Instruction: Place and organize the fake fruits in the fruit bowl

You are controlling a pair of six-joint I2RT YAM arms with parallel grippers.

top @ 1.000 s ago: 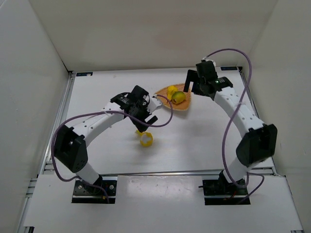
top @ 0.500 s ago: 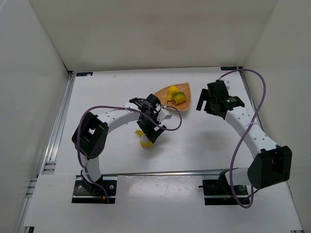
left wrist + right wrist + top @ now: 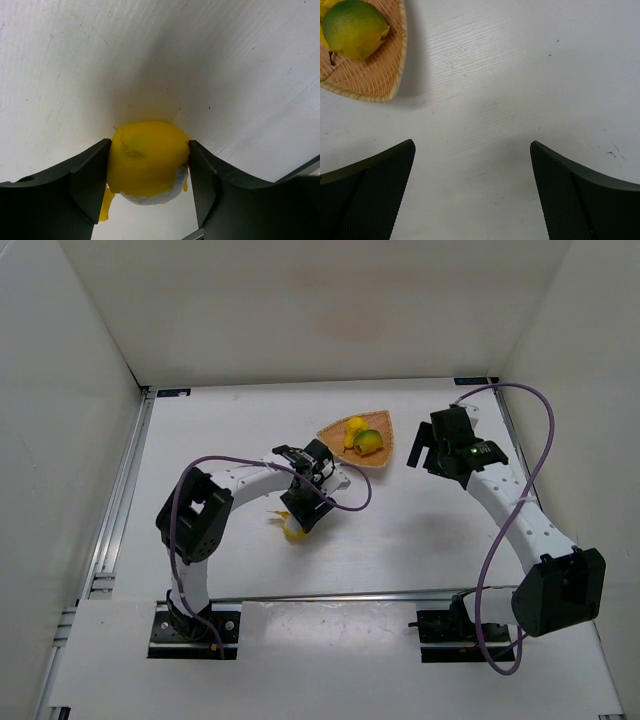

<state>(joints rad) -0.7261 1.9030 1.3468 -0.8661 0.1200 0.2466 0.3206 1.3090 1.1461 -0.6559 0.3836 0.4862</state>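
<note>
The yellow-and-white peeled-looking fruit rests on the white table, and my left gripper is shut on it, with a dark finger pressed against each side. From above, this fruit peeks out under the left gripper, left of and nearer than the bowl. The woven fruit bowl holds the yellow pear and the green-yellow round fruit. My right gripper hangs open just right of the bowl. Its wrist view shows the green-yellow fruit in the bowl, with nothing between the fingers of the right gripper.
White walls enclose the table on the left, back and right. Purple cables loop off both arms. The left arm's elbow is folded close to the held fruit.
The left gripper came down over the peeled fruit and closed on it. The right arm pulled back from over the bowl to its right side and has barely moved since.
</note>
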